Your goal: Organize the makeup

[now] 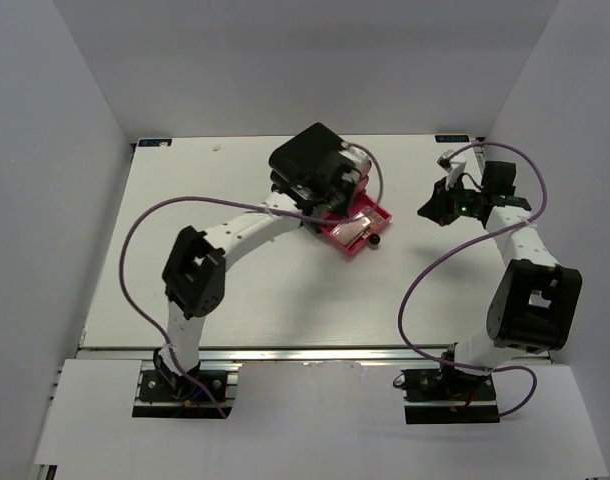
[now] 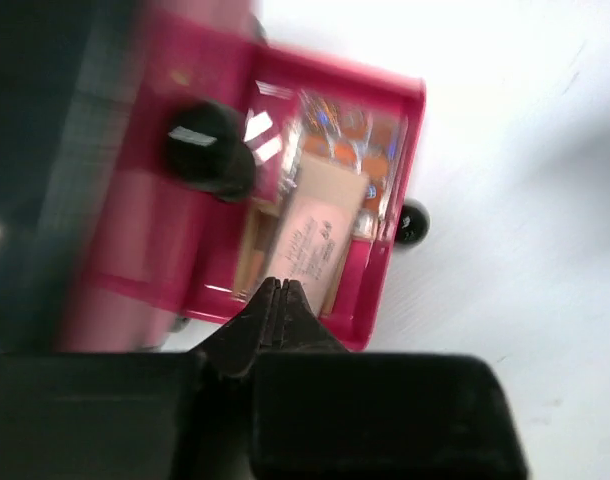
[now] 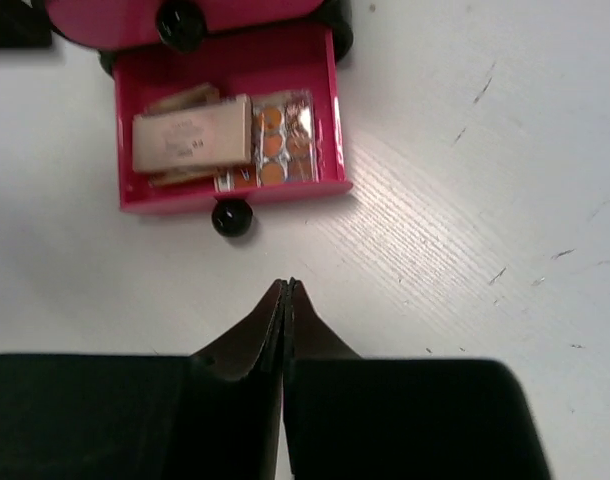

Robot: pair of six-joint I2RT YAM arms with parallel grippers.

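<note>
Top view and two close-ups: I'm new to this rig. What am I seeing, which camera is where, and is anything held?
Two robot arms stand at a white table. The wide picture looks down from above and behind them. The other two come from cameras on the wrists, each showing its own claw at the bottom: the left gripper and the right gripper. Both are shut and hold nothing. On the table is an open pink drawer with a black knob. Inside are a tan box and a clear palette with orange pans. The left gripper hangs over the drawer; the right one is set back.
</note>
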